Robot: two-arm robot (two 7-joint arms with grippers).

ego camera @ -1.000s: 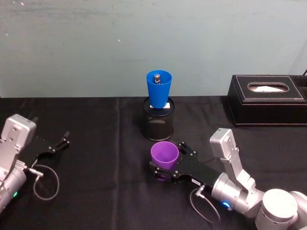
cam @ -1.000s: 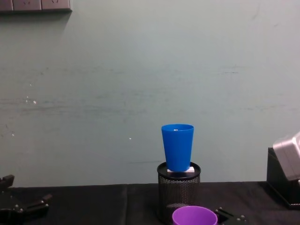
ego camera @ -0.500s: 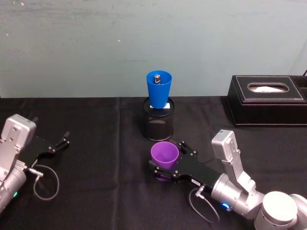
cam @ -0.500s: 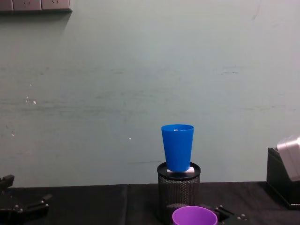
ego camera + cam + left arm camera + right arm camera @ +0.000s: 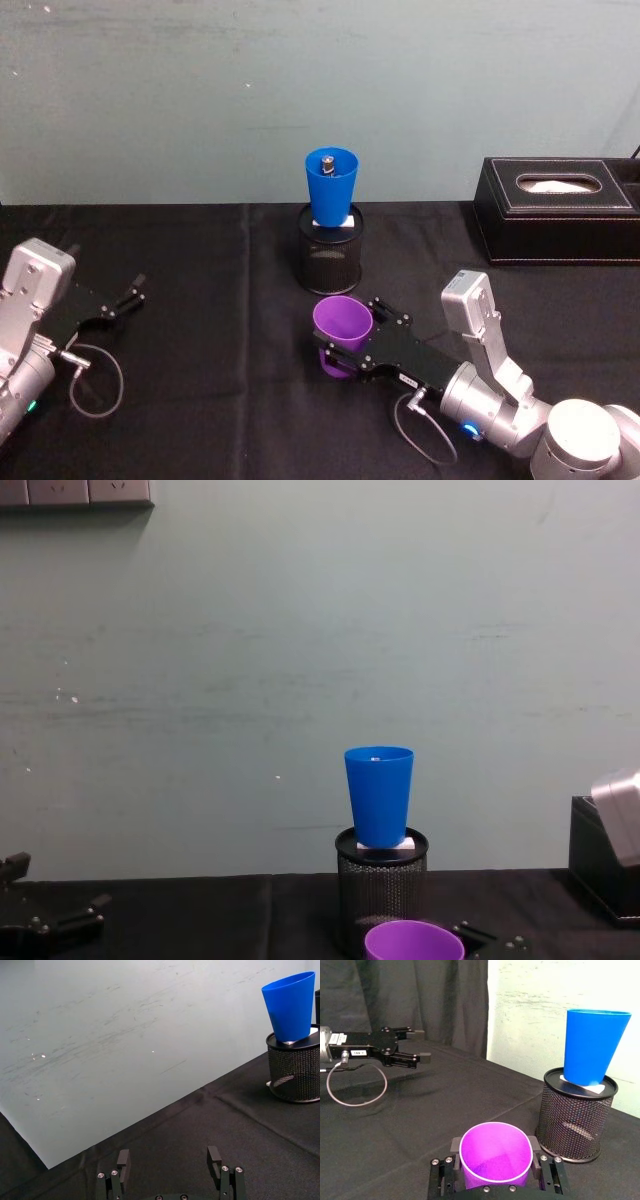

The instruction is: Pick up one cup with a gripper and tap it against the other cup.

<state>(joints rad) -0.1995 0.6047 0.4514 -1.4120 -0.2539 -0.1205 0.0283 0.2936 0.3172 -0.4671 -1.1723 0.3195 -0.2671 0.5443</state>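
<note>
- The right hand [image 5: 345, 347] lies low over the near middle of the surface [image 5: 200, 390], reaching in from the near right on its silver-grey arm.
- Its fingers [image 5: 535, 1146] are clamped on the purple cup [image 5: 342, 326], one on each side of the wall below the rim.
- The purple cup has its mouth up and leans a little. I cannot tell whether its base touches the surface.
- Just beyond the purple cup stands a black mesh holder [image 5: 331, 262], close to the cup but apart from it.
- The blue cup [image 5: 331, 186] stands upright in the top of the mesh holder with its wide rim up, and a white piece [image 5: 335, 222] shows under its base.
- The head view shows a small metal object [image 5: 326, 160] inside the blue cup.
- The blue cup sits higher and farther than the purple cup, and the two do not touch. In the chest view the purple rim is below the holder's top.
- A black tissue box [image 5: 558, 210] sits at the far right of the surface, well apart from both cups.
- The left hand [image 5: 131, 297] rests low at the near left, well apart from the cups, with its fingers apart and nothing between them.
- A thin looped cable [image 5: 98, 380] hangs beside the left arm.
- A pale green wall [image 5: 200, 100] rises behind the far edge of the surface.
</note>
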